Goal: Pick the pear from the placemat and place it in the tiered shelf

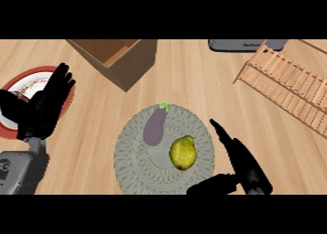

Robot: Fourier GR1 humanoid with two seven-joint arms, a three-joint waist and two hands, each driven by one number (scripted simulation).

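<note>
The grey device (pixel 247 45) at the counter's far edge bears lettering too small to read. The right hand (pixel 242 167) lies spread over the placemat's (pixel 136 155) right rim, fingers straight, just beside the pear (pixel 183 152), holding nothing. An eggplant (pixel 155 127) lies nearby. The left hand (pixel 41 103) rests open over a red-rimmed plate (pixel 4 123).
</note>
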